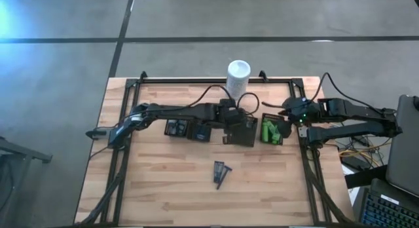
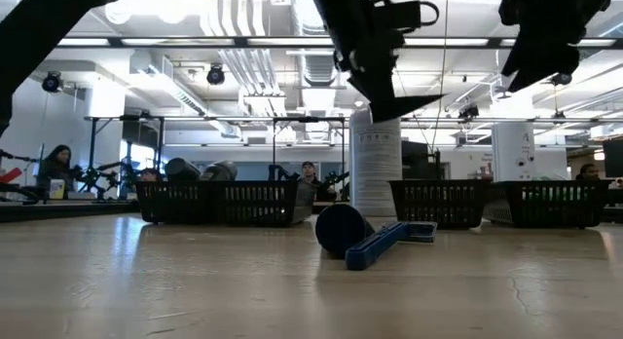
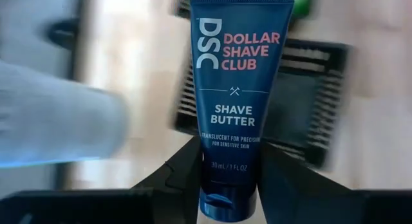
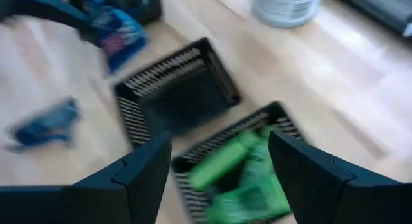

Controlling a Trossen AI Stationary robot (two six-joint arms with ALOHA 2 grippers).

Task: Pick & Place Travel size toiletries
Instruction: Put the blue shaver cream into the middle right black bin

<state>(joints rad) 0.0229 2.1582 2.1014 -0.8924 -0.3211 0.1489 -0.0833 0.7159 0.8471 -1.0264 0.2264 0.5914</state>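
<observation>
My left gripper (image 3: 230,147) is shut on a dark blue tube (image 3: 238,82) printed "Dollar Shave Club Shave Butter". It hangs above an empty black slotted tray (image 1: 240,133) at mid-table. My right gripper (image 4: 219,143) is open and hovers over a tray of bright green bottles (image 4: 241,176), touching nothing. Dark blue toiletries (image 1: 221,173) lie flat on the wood nearer the table's near edge, and also show in the low view (image 2: 382,244). In the low view the left gripper (image 2: 384,81) and the right gripper (image 2: 540,42) are well above the table. My left gripper pinches the tube between its two fingers (image 3: 187,169) at the narrower end (image 3: 228,185) below the print. The tube points away along the fingers. It is lifted clear, with the black tray (image 3: 309,102) behind it.
A white cylindrical container (image 1: 239,74) stands at the table's far edge. Two more black trays (image 1: 175,128) holding dark items sit left of the empty one. Several black baskets (image 2: 219,201) line the far side in the low view. Bare wood lies around the toiletries. People sit in the room beyond.
</observation>
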